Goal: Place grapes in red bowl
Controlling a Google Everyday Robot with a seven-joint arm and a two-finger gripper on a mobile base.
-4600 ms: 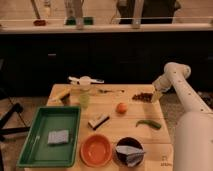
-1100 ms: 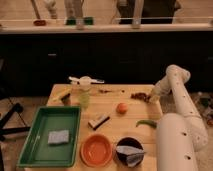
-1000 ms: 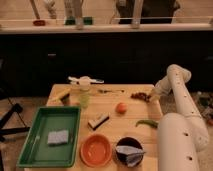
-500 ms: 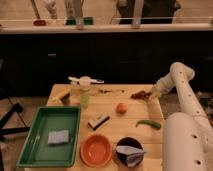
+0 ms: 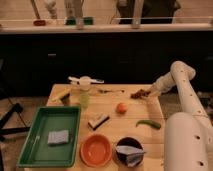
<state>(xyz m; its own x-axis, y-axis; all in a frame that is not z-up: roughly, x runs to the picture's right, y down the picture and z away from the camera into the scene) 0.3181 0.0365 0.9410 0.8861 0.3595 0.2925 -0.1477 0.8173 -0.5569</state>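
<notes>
The grapes point(image 5: 139, 93), a small dark reddish-brown bunch, are at the back right of the wooden table point(image 5: 110, 102). My gripper point(image 5: 149, 92) is at the right end of the bunch, touching or right against it, with the white arm reaching in from the right. The red bowl point(image 5: 96, 150), round and glossy orange-red, sits empty at the table's front edge, well to the front left of the grapes.
An orange point(image 5: 121, 107) lies mid-table and a green pepper point(image 5: 148, 123) to its front right. A dark bowl point(image 5: 129, 151) with a grey-blue piece stands right of the red bowl. A green tray point(image 5: 50, 135) is at the left, with a bottle point(image 5: 84, 94) behind it. A small block point(image 5: 98, 121) lies near the centre.
The arm's elbow and its lower part have stayed about where they were. The gripper stays at the grapes, which seem to have shifted slightly left.
</notes>
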